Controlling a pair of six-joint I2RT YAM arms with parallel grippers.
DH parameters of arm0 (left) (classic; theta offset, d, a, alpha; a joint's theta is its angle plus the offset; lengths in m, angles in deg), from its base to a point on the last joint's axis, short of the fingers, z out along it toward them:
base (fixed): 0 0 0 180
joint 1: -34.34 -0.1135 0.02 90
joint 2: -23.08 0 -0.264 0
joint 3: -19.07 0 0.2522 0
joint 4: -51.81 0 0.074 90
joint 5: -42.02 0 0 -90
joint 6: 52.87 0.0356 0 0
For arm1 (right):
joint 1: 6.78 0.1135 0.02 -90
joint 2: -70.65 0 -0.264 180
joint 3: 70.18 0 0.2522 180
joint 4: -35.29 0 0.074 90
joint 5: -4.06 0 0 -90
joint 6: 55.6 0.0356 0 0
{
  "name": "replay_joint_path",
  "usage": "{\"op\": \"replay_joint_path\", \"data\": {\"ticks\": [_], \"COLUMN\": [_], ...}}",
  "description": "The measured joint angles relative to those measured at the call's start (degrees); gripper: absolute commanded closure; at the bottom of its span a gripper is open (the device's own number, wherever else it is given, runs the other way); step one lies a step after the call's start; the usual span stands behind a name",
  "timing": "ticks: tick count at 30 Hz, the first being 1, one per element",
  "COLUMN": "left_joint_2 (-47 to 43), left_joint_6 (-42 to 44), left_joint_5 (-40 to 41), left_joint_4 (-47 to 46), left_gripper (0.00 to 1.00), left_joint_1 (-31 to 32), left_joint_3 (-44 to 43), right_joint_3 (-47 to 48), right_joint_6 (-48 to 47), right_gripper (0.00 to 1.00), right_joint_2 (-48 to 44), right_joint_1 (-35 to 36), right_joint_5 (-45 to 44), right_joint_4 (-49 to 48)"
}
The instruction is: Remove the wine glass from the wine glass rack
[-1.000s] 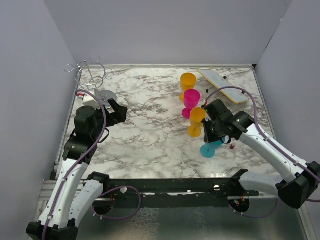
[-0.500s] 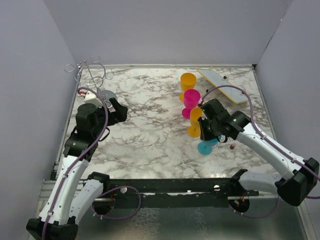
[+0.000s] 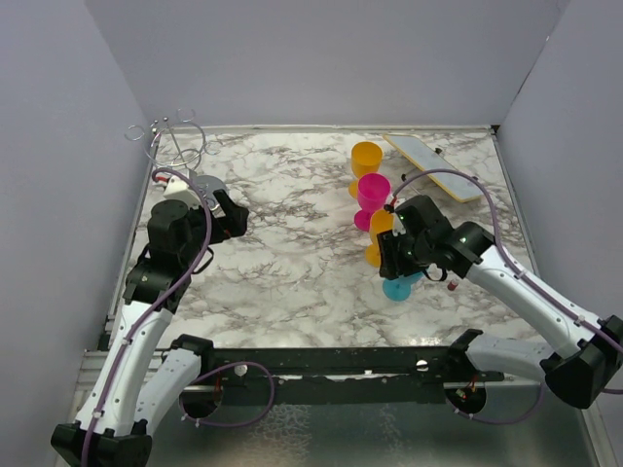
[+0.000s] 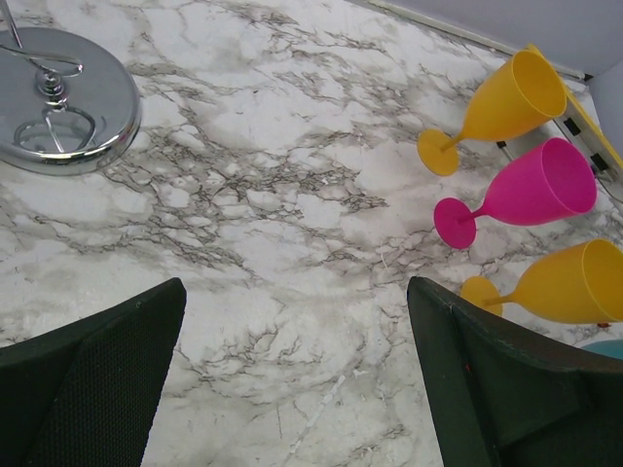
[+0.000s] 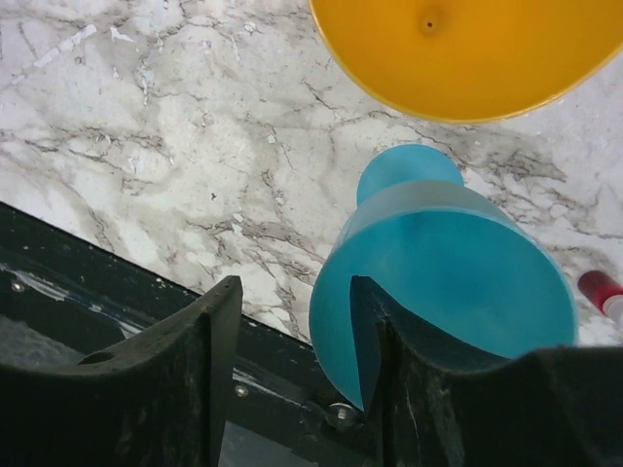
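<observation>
The wine glass rack (image 3: 175, 146) is a thin silver wire stand at the back left with a shiny disc base (image 4: 58, 97). I see no glass hanging on its hoops. A blue wine glass (image 3: 397, 288) is at the front right, under my right gripper (image 3: 394, 265). In the right wrist view the blue glass (image 5: 448, 272) has one finger inside its bowl. The other finger (image 5: 209, 341) stands well off its wall, so my right gripper (image 5: 292, 331) is open. My left gripper (image 4: 292, 360) is open and empty over bare marble, right of the rack base.
Two yellow-orange glasses (image 3: 366, 156) (image 3: 380, 232) and a pink one (image 3: 373, 191) stand in a row just behind the blue glass. A flat yellow-edged board (image 3: 435, 166) lies at the back right. A small red item (image 5: 599, 289) lies right of the blue glass. The black front rail (image 3: 321, 362) runs close below.
My right gripper has shifted left and a little back, toward the orange glass. The blue glass has moved only slightly left with it, and is still under the gripper. The left arm barely moved.
</observation>
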Motion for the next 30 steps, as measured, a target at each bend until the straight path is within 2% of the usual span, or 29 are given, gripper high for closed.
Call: {"op": "replay_joint_path", "data": {"ticks": [8,17,19,25,30], "left_joint_2": [2.25,2.38,2.47,3.30,3.37], "left_joint_6": [0.13,-1.11,-1.09,-0.02,2.08], "left_joint_5": [-0.02,-0.09,-0.07,0.07,1.31], "left_joint_4": [0.37,0.98,1.29,2.03,1.73], "left_gripper": [0.01,0.01,0.01,0.01,0.01], "left_joint_1": [0.00,0.00,0.00,0.00,0.00], "left_joint_3": [-4.20,-6.32,-8.02,-18.64,-28.92], "right_joint_3": [0.94,6.73,7.56,9.40,14.10], "right_joint_6": [-2.62,-9.18,-10.45,-14.36,-17.64], "right_gripper": [0.32,0.24,0.19,0.13,0.10], "right_joint_2": [-7.08,-16.24,-18.88,-26.25,-27.39], "right_joint_1": [0.02,0.02,0.02,0.02,0.02], "right_joint_5": [0.20,-0.66,-1.46,-6.49,-10.21], "right_joint_4": [-0.85,-5.46,-7.61,-17.00,-24.46]}}
